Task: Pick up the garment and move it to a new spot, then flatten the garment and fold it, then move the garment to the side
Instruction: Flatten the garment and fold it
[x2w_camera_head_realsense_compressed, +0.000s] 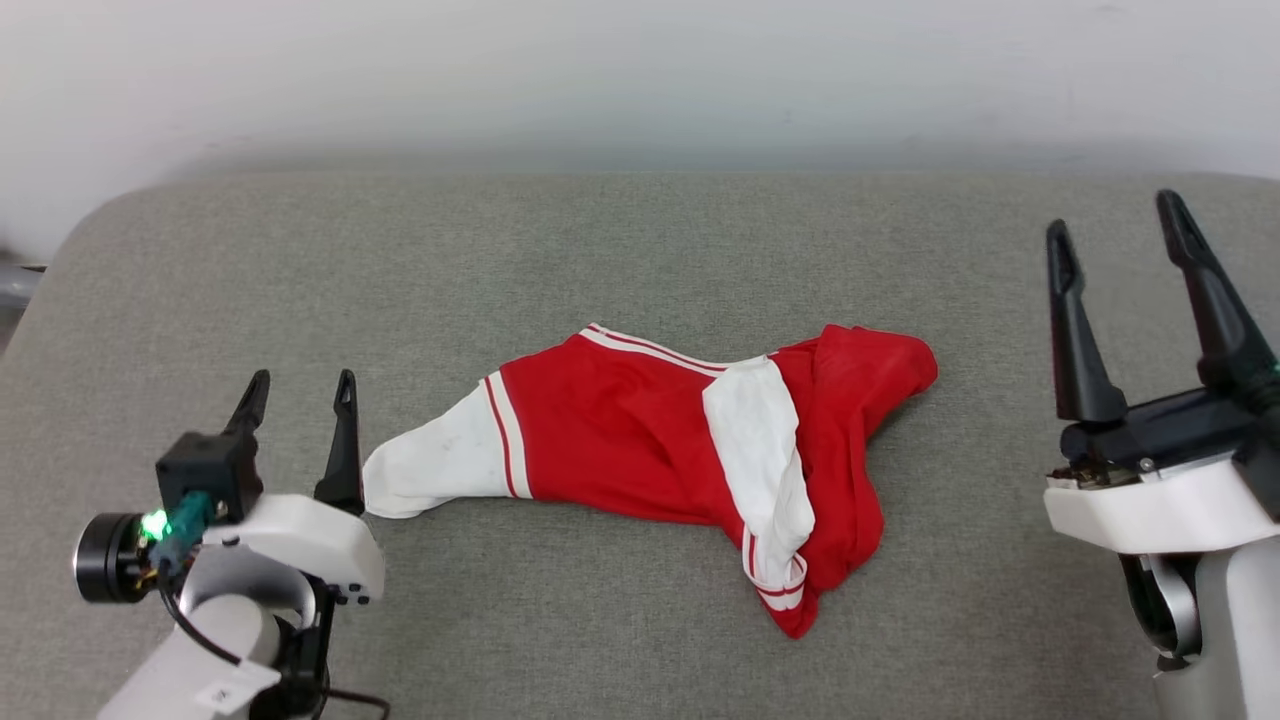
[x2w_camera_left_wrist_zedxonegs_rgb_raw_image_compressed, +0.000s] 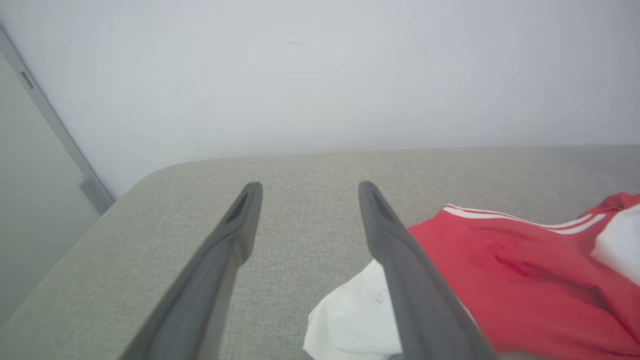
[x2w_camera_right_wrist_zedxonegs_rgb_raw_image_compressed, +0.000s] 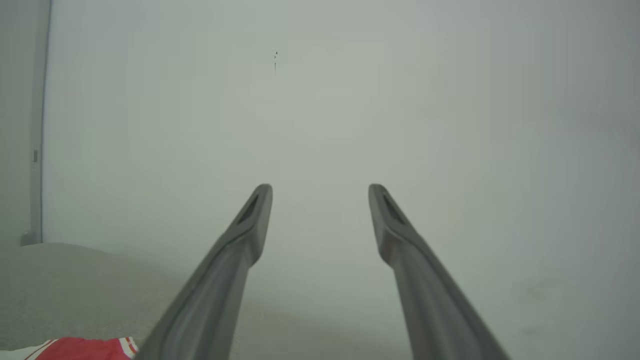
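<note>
The garment (x2w_camera_head_realsense_compressed: 620, 430), a red T-shirt with white sleeves and striped trim, lies crumpled in the middle of the grey padded surface. One white sleeve stretches out to the left. My left gripper (x2w_camera_head_realsense_compressed: 300, 385) stands open just left of that sleeve's end, with nothing between its fingers. In the left wrist view the open gripper (x2w_camera_left_wrist_zedxonegs_rgb_raw_image_compressed: 309, 187) has the white sleeve (x2w_camera_left_wrist_zedxonegs_rgb_raw_image_compressed: 350, 320) beside its right finger and the red body (x2w_camera_left_wrist_zedxonegs_rgb_raw_image_compressed: 510, 270) further right. My right gripper (x2w_camera_head_realsense_compressed: 1115, 225) is open and raised at the far right, well apart from the shirt. Its wrist view shows the open gripper (x2w_camera_right_wrist_zedxonegs_rgb_raw_image_compressed: 320, 190) and a red corner of the garment (x2w_camera_right_wrist_zedxonegs_rgb_raw_image_compressed: 82, 347).
The grey fabric surface (x2w_camera_head_realsense_compressed: 640, 240) has rounded corners and ends at a pale wall (x2w_camera_head_realsense_compressed: 640, 70) behind. Its left edge (x2w_camera_left_wrist_zedxonegs_rgb_raw_image_compressed: 125, 195) drops off near a grey panel. There is bare surface in front of, behind and on both sides of the shirt.
</note>
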